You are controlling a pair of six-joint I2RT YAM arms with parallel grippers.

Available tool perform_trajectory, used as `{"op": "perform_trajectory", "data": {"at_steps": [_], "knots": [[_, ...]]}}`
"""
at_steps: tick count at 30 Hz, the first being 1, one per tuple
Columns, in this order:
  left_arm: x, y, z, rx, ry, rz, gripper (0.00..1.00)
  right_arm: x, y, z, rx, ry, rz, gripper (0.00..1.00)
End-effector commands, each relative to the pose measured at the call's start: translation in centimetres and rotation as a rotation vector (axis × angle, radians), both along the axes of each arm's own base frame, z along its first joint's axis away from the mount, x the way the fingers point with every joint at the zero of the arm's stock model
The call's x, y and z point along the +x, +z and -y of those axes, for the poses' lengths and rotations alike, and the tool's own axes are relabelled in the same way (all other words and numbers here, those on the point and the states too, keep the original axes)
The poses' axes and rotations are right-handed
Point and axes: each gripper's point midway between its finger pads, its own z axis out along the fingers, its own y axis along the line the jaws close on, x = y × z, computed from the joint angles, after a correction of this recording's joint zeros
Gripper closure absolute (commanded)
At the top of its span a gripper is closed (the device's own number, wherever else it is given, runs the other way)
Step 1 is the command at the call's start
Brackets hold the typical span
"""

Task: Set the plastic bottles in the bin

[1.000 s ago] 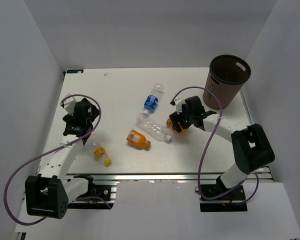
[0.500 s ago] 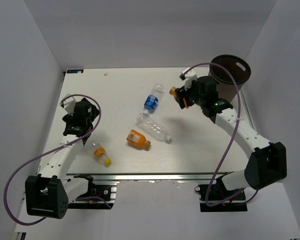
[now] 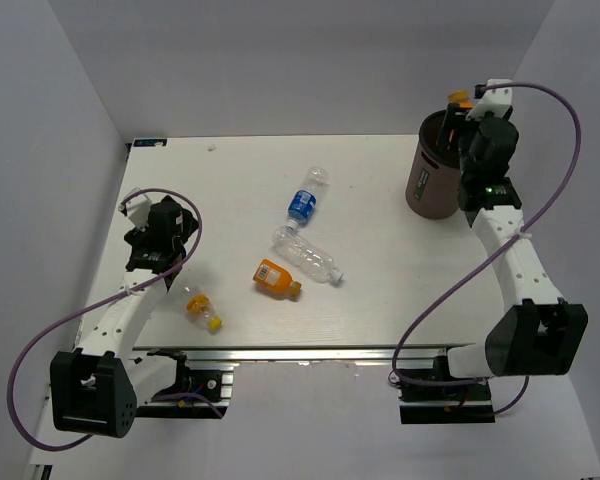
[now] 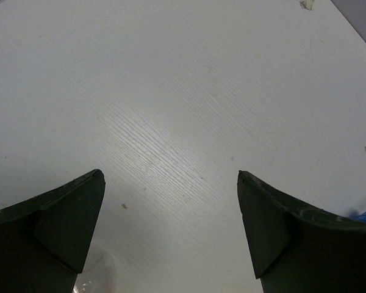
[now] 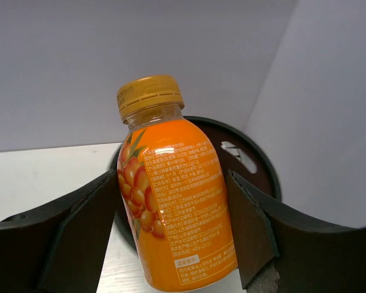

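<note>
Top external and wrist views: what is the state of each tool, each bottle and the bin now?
Left tool, open, empty.
Right tool, shut on held orange bottle, near the bin opening.
Bin, upright.
Blue-label bottle, lying on its side.
Larger clear bottle, lying on its side.
Second orange bottle, lying on its side.
Yellow-cap bottle, lying on its side.
</note>
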Motion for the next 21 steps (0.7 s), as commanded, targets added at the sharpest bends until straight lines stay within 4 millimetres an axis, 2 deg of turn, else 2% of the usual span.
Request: {"op": "perform_trajectory", "data": {"at_steps": [1, 3, 4, 5, 6, 8, 9, 10, 14, 15, 17, 18, 20, 21], "knots": [[0.7, 1.6, -0.2, 0.002, 0.009, 0.039, 0.02, 2.3, 1.6, 2.7, 0.043, -0.083, 0.057, 0.84], [0.7, 1.6, -0.1, 0.001, 0.008, 0.038, 0.02, 3.7, -0.4, 3.4, 0.03, -0.097, 0.0, 0.75], [0.7, 1.6, -0.1, 0.0, 0.008, 0.041, 0.02, 4.0, -1.0, 3.9, 0.031, -0.105, -0.015, 0.64], [0.7, 1.5, -0.1, 0.0, 0.005, 0.041, 0.02, 4.7, -2.4, 3.9, 0.029, -0.099, -0.05, 0.57], [0.8, 1.6, 0.0, -0.002, -0.002, 0.046, 0.02, 4.9, -2.7, 3.8, 0.032, -0.093, -0.065, 0.5], [1.0, 1.6, 0.2, -0.003, -0.016, 0.049, 0.02, 5.1, -3.7, 3.6, 0.034, -0.085, -0.099, 0.14], [1.1, 1.7, 0.4, -0.01, -0.025, 0.057, 0.02, 5.1, -3.8, 3.2, 0.032, -0.057, -0.104, 0.11], [1.2, 1.6, 0.6, -0.015, -0.031, 0.057, 0.02, 5.0, -4.3, 2.8, 0.034, -0.038, -0.115, 0.11], [1.6, 1.3, 1.1, -0.035, -0.054, 0.067, 0.02, 3.7, -3.9, 2.0, 0.063, -0.001, -0.121, 0.11], [1.7, 1.3, 1.3, -0.04, -0.059, 0.065, 0.02, 3.2, -3.1, 1.7, 0.066, 0.021, -0.108, 0.11], [1.8, 1.3, 1.5, -0.05, -0.068, 0.068, 0.02, 2.4, -2.9, 1.2, 0.067, 0.045, -0.107, 0.11], [1.8, 1.4, 1.6, -0.052, -0.071, 0.074, 0.02, 1.5, -1.7, 0.6, 0.068, 0.084, -0.081, 0.11], [1.9, 1.5, 1.7, -0.058, -0.08, 0.081, 0.02, 0.1, -1.0, -0.4, 0.074, 0.137, -0.067, 0.11], [1.9, 1.6, 1.8, -0.061, -0.082, 0.087, 0.02, -0.6, -0.7, -2.1, 0.102, 0.231, -0.065, 0.11]]}}
